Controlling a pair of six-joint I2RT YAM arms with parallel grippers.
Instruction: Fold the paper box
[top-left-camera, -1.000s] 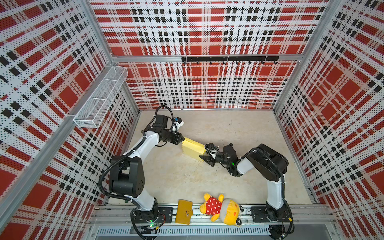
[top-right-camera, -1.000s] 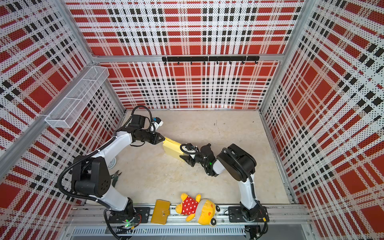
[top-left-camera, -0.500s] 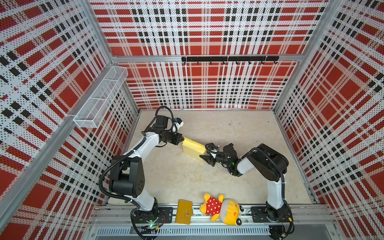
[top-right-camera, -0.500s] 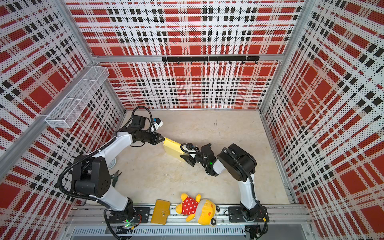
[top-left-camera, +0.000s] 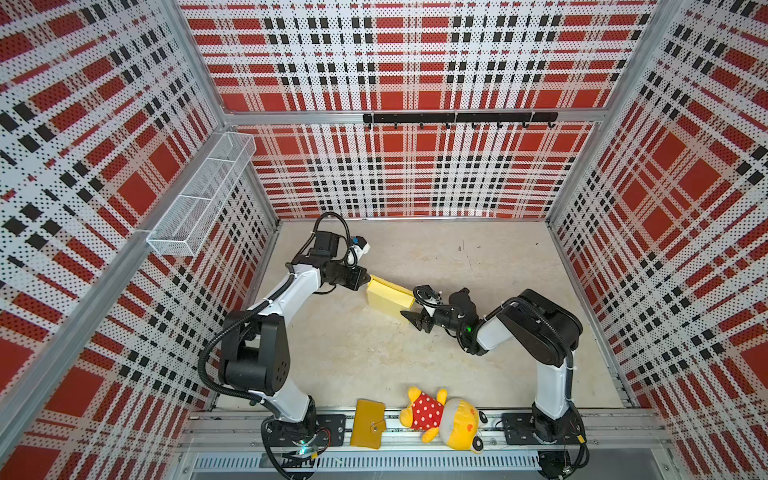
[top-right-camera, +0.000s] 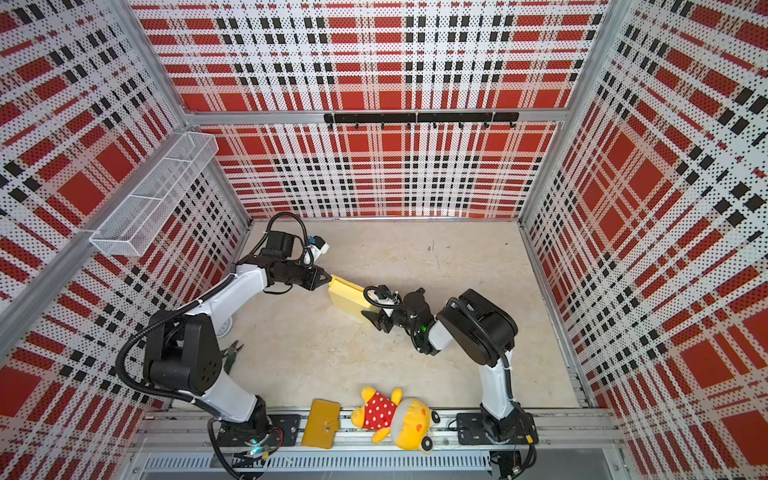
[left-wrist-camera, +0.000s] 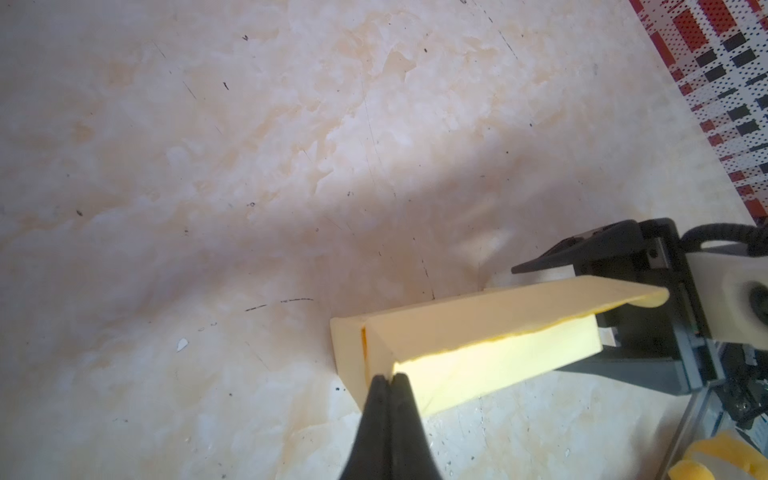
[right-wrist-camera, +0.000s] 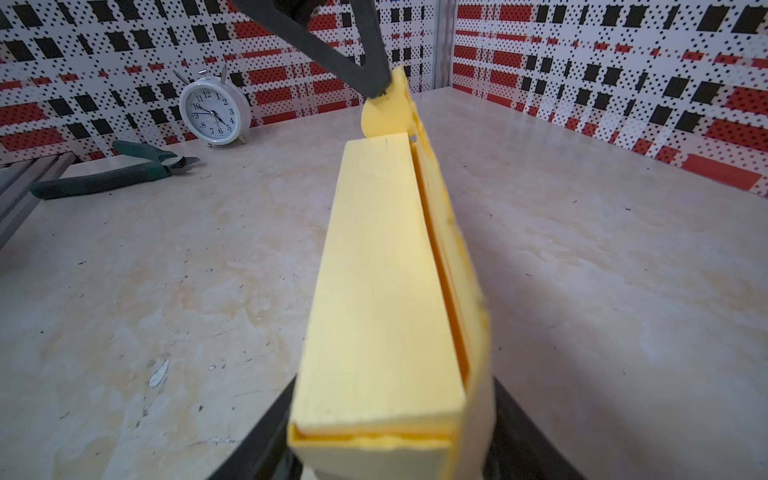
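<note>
Sitting near the middle of the table (top-left-camera: 498, 257), the paper box (top-left-camera: 388, 294) lies between the two arms. It is well away from the plush toy (top-left-camera: 444, 415) and the wallet (top-left-camera: 368, 424) at the front rail. The box looks nearly made, but its lid is not down. In the right wrist view the long lid panel (right-wrist-camera: 451, 257) stands up along one side with a gap beside it.

The left gripper (left-wrist-camera: 389, 378) has its fingers pressed together at its end of the box. It looks like it pinches the small round flap (right-wrist-camera: 384, 114) there. The right gripper (top-left-camera: 410, 307) has its jaws apart, one on each side of the other end. I cannot tell if they squeeze the box.

Things can go wrong from here. The flap is thin card, so a hard pull or a twist may tear it or bend it the wrong way. If the right gripper is loose, the light box may slide or tip when the left arm tugs. The lid may spring up if nothing presses it down. The flap may also miss its slot and crumple on the outside.
</note>
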